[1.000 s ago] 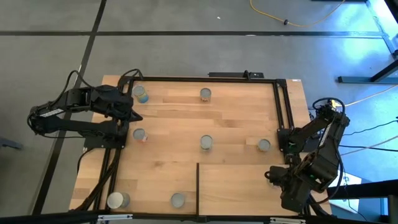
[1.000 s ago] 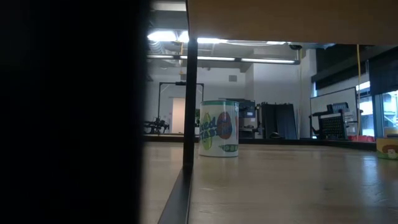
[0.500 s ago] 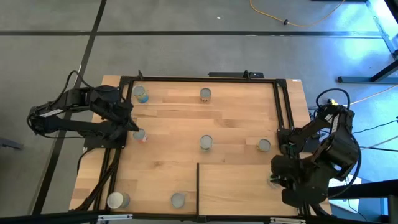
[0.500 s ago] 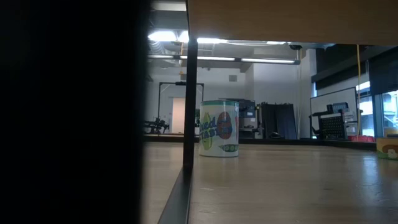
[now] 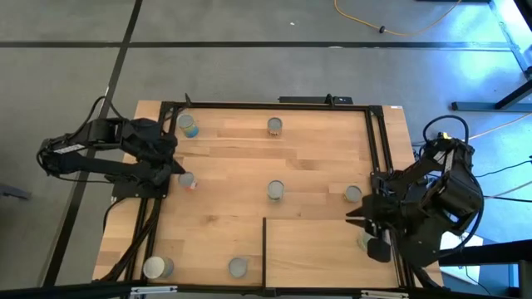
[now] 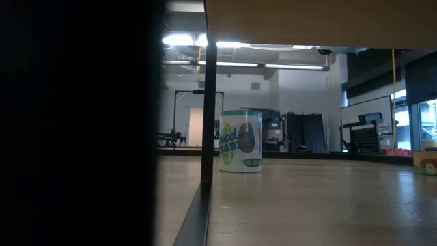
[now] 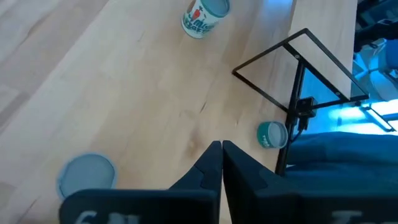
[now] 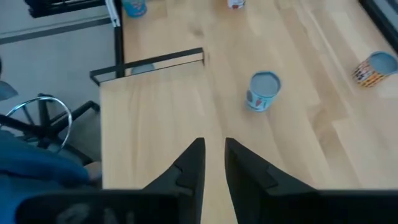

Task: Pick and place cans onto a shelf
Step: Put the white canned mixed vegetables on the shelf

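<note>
Eight cans [image 5: 275, 190] stand scattered over the tabletop [image 5: 233, 166]. Left gripper [image 5: 176, 164], jaws nearly together, hovers by its left edge; right gripper [image 5: 359, 218], slightly parted and empty, above the shelf [image 5: 316, 249].

Two matte black jointed arms are seen, black cables looped at each; tapered black fingers [image 7: 214, 163] are fitted.

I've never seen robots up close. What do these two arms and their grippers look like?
Both arms are black and jointed, with dark cables running along them. The left gripper and right gripper each end in two slim, dark, tapering fingers.
</note>
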### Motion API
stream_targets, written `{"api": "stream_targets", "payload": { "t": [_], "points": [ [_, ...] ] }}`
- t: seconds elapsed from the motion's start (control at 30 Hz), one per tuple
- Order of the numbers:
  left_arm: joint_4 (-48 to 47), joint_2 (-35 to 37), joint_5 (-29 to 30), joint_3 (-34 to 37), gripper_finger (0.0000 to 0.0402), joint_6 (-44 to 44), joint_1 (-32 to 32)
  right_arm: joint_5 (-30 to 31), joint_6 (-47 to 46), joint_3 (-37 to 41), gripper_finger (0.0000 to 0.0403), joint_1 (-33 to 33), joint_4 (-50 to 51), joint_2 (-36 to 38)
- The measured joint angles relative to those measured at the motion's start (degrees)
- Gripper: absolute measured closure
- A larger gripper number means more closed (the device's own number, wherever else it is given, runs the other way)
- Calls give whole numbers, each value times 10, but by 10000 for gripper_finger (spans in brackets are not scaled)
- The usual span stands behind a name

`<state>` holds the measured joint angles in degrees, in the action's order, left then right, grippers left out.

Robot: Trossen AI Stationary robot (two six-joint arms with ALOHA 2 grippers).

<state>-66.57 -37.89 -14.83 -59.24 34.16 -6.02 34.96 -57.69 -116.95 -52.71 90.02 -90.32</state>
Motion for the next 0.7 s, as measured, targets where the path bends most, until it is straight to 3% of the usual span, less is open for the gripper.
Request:
{"api": "stream_targets", "payload": {
  "t": [0.33,0.53,0.7],
  "points": [
    [40,-7,8,0,332,33,0,1,71,0,338,65,0,0],
    [248,-44,12,0,330,-48,0,9,90,0,338,91,0,0],
    [374,-105,4,0,328,-162,0,70,85,0,338,109,0,9]
  ]
}}
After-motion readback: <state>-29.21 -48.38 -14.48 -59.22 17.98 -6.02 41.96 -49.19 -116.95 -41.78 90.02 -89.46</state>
